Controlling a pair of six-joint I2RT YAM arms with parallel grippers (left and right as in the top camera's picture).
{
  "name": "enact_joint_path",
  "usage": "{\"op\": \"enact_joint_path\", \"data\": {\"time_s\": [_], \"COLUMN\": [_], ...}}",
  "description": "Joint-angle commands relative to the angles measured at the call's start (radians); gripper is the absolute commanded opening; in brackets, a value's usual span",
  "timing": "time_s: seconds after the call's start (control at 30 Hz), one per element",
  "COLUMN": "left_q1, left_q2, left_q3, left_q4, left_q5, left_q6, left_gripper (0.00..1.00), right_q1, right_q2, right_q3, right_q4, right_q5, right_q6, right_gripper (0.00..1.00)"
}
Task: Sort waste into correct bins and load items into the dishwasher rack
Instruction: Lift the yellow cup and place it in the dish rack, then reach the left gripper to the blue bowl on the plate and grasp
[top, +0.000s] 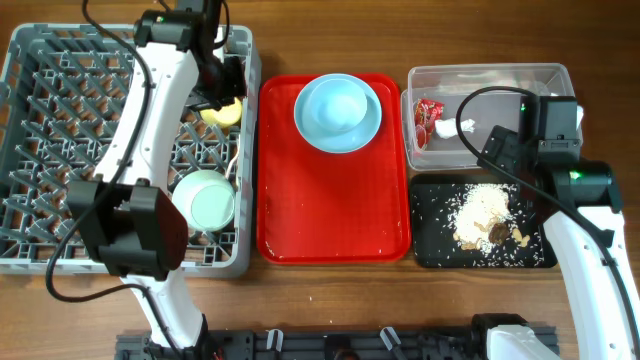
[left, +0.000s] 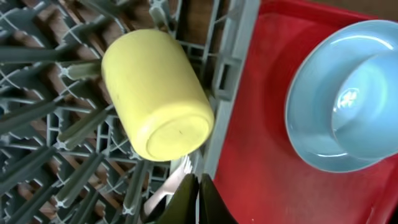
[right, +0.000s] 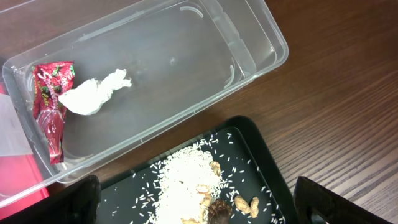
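Note:
The grey dishwasher rack (top: 60, 150) fills the left. A yellow cup (left: 158, 93) lies on its side among the pegs at the rack's right edge, and a pale green bowl (top: 205, 198) sits lower in the rack. My left gripper (left: 198, 199) is shut just below the cup, with a white utensil (left: 169, 186) beside its left finger. A light blue bowl (top: 338, 103) sits on a light blue plate (top: 305, 128). The clear tub (right: 186, 56) holds the red wrapper (right: 50, 99) and white tissue (right: 93, 93). Rice crumbs (right: 183, 183) lie in the black tray (right: 261, 162). My right gripper (right: 199, 208) is open over it.
The plate and bowl stand at the far end of a flat red serving tray (top: 335, 210) between the rack and the bins. Brown peanut bits (right: 242, 204) lie among the rice. Bare wooden table (right: 348, 112) shows right of the tub and tray.

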Motion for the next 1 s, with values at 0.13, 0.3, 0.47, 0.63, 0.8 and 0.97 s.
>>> {"op": "enact_joint_path", "data": {"time_s": [0.13, 0.3, 0.47, 0.63, 0.8, 0.97], "left_q1": [0.003, 0.008, 0.003, -0.07, -0.232, -0.368], "left_q2": [-0.002, 0.008, -0.046, -0.282, -0.302, -0.14], "left_q3": [-0.142, -0.18, -0.164, -0.129, -0.138, -0.2], "left_q4": [0.176, 0.287, 0.312, 0.338, 0.27, 0.32], "left_q5": [-0.151, -0.253, -0.299, -0.102, -0.007, -0.018], "left_q6": [-0.028, -0.028, -0.029, -0.099, -0.13, -0.159], "left_gripper": [0.06, 0.11, 0.33, 0.45, 0.28, 0.2], "right_q1": [-0.004, -0.004, -0.004, -0.004, -0.004, -0.004], "right_q2": [-0.001, -0.001, -0.001, -0.001, -0.001, -0.001], "right_q3": [0.017, 0.017, 0.017, 0.017, 0.017, 0.017], "right_q4": [0.0, 0.0, 0.0, 0.0, 0.0, 0.0], "right_q5": [-0.006, -0.006, -0.006, -0.006, -0.006, -0.006], "right_q6": [-0.005, -0.005, -0.005, -0.005, -0.005, -0.004], "right_gripper": [1.0, 1.0, 1.0, 1.0, 1.0, 1.0]}}
